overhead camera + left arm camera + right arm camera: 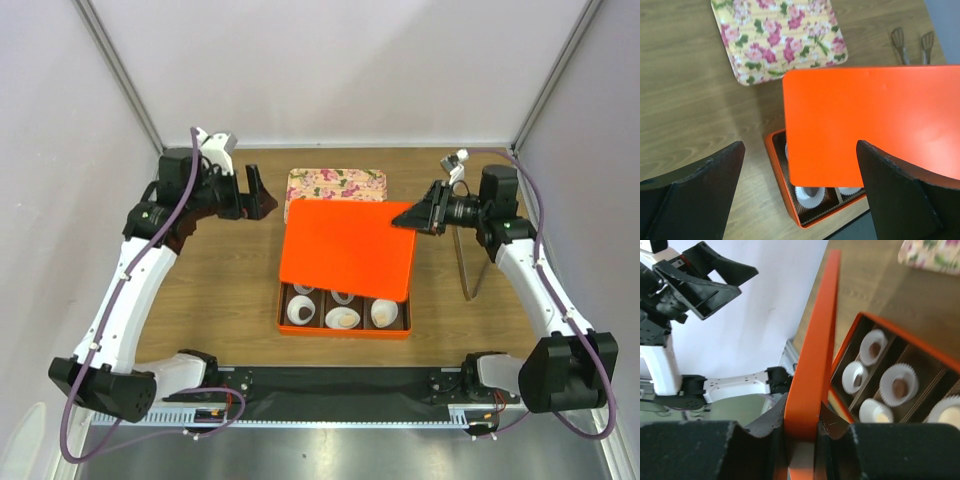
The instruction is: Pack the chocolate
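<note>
The top external camera looks down from above and behind the arm bases at 6 o'clock, far enough to frame the light-brown wooden table (220, 290). The left wrist camera hangs high, facing down past its black fingers (695, 195) onto the flat orange rectangular lid (870, 120). The right wrist camera sits close, sighting edge-on along that lid, with the left arm (660, 360) at 10 o'clock. All three share the lid and the orange compartmented box (343, 332).

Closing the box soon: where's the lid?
Top view, centre: the lid hangs over the box, its right edge pinched by the right tool, the floral tray just behind.
</note>
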Robot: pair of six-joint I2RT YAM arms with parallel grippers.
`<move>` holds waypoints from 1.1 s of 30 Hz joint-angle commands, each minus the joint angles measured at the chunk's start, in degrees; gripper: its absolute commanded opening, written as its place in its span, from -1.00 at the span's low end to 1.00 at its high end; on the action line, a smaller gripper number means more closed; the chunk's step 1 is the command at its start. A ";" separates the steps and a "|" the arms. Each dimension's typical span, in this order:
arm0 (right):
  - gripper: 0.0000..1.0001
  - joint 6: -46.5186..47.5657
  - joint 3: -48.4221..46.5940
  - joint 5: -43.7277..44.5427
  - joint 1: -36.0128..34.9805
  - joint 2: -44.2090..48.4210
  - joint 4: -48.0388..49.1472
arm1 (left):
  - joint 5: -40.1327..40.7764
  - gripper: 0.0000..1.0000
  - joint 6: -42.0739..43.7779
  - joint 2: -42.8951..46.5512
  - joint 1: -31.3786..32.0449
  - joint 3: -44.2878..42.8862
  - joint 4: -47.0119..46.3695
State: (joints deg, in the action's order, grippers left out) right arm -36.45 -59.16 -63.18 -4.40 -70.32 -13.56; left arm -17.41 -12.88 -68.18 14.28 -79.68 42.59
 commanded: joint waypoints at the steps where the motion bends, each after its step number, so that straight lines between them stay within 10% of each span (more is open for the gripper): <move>1: -1.00 -6.70 1.23 -4.59 -0.69 4.14 7.66 | -1.49 0.99 0.23 2.08 -1.01 4.09 -1.89; 33: -1.00 -23.84 13.28 -0.02 -6.93 -2.70 25.77 | 0.10 0.86 -9.17 6.84 -1.10 27.12 -14.20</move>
State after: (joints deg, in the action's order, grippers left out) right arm -56.27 -45.69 -61.89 -10.72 -72.14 5.78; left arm -14.94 -20.53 -61.25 13.63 -53.65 32.10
